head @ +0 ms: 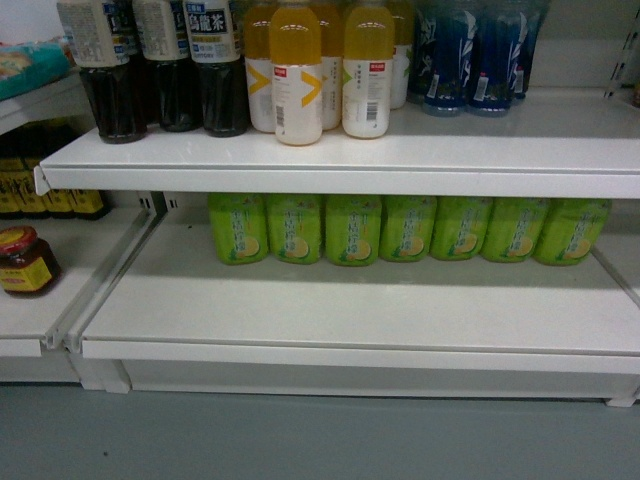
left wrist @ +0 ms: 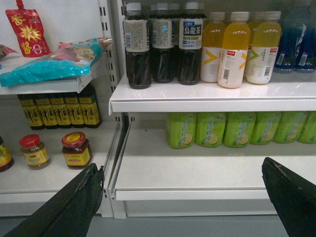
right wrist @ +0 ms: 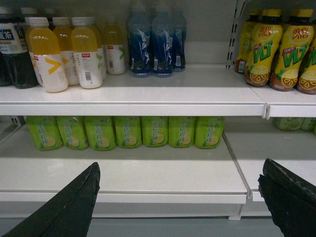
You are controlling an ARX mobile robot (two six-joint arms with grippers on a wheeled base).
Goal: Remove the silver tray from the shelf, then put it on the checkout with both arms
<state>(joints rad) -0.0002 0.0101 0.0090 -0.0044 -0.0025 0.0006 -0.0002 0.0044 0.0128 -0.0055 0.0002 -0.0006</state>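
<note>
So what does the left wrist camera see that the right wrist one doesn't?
Only the left wrist view shows the red pouch, the teal packet and the red-lidded jars on the side shelves. Only the right wrist view shows the yellow-capped lemon drink bottles on the far right. Both show the dark tea bottles, orange drinks, blue bottles and green bottles on the white shelf, each framed by an open pincer: left, right. No silver tray appears in either.
</note>
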